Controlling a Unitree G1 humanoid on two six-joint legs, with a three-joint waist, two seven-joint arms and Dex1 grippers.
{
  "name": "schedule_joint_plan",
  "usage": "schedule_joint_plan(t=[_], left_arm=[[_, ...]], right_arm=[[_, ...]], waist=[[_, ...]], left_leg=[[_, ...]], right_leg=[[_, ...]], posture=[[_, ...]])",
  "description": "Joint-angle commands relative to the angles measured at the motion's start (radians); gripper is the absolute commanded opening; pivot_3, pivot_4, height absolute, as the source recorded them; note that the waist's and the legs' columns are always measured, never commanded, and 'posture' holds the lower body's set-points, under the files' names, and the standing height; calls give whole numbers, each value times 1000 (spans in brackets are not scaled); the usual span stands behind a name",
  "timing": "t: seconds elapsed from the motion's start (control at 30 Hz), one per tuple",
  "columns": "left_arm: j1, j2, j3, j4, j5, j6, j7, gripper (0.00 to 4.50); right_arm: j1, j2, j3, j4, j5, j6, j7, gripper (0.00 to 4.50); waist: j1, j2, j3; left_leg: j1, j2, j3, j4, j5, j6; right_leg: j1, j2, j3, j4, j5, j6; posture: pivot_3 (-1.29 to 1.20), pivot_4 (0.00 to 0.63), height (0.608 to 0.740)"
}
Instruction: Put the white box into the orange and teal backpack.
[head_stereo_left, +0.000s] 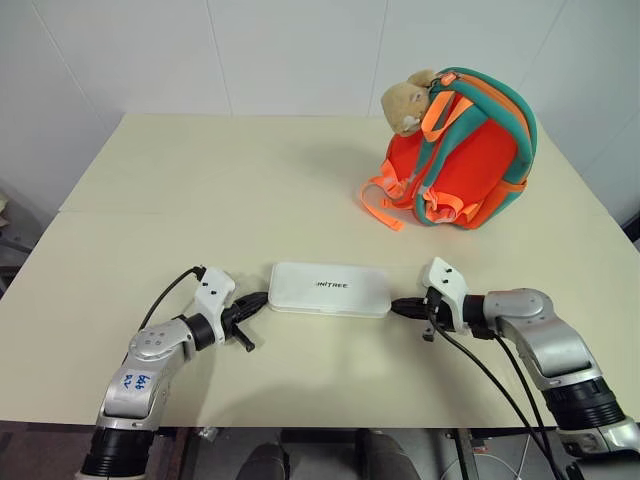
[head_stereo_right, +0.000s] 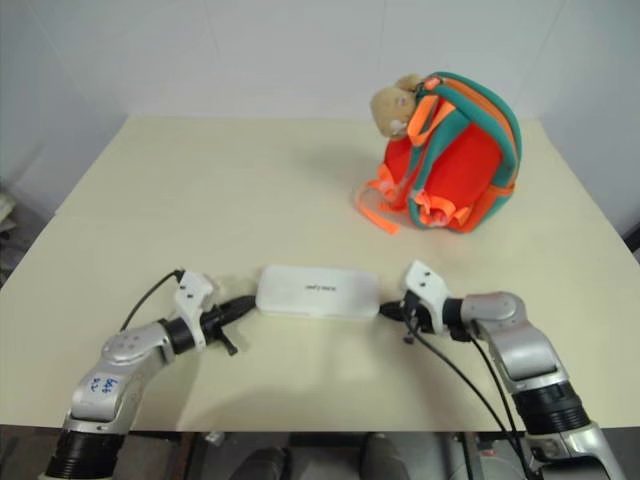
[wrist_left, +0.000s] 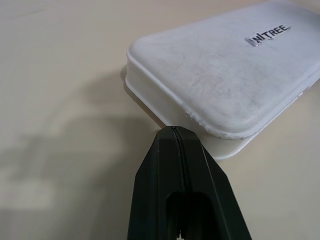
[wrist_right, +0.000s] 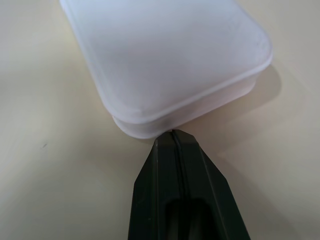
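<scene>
My left pincer (head_stereo_left: 262, 299) and right pincer (head_stereo_left: 397, 307), both fully closed and gripping nothing, are pressing their tips against opposite short ends of the flat white rectangular plastic box (head_stereo_left: 329, 289). The box is lying flat on the cream table (head_stereo_left: 200, 190), near the front edge. The orange and teal fabric backpack (head_stereo_left: 462, 150) is standing well behind it, to the right.

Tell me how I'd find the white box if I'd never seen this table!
Look at the big cream table, near its front edge. The white box lies flat there, away from the orange and teal backpack. It's long, with rounded corners and small dark letters.
</scene>
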Motion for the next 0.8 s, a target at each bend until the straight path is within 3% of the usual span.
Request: schedule_joint_plan(t=[0.03, 0.37, 0.8], left_arm=[[44, -17, -37, -97, -31, 23, 0, 0], [90, -6, -18, -150, -45, 66, 23, 0], [94, 9, -33, -155, -56, 62, 2, 0]], right_arm=[[45, -31, -40, -110, 59, 41, 8, 120], [112, -112, -97, -106, 87, 27, 16, 120], [32, -80, -50, 102, 42, -143, 20, 120]], waist=[[6, 0, 0], [19, 0, 0], [18, 0, 0]], left_leg=[[0, 0, 0, 0, 0, 0], [1, 0, 0, 2, 0, 0], [1, 0, 0, 1, 0, 0]], right_leg=[[0, 0, 0, 0, 0, 0], [1, 0, 0, 0, 0, 0], [1, 0, 0, 0, 0, 0]], posture=[[0, 150, 740], [0, 150, 740], [0, 150, 740]])
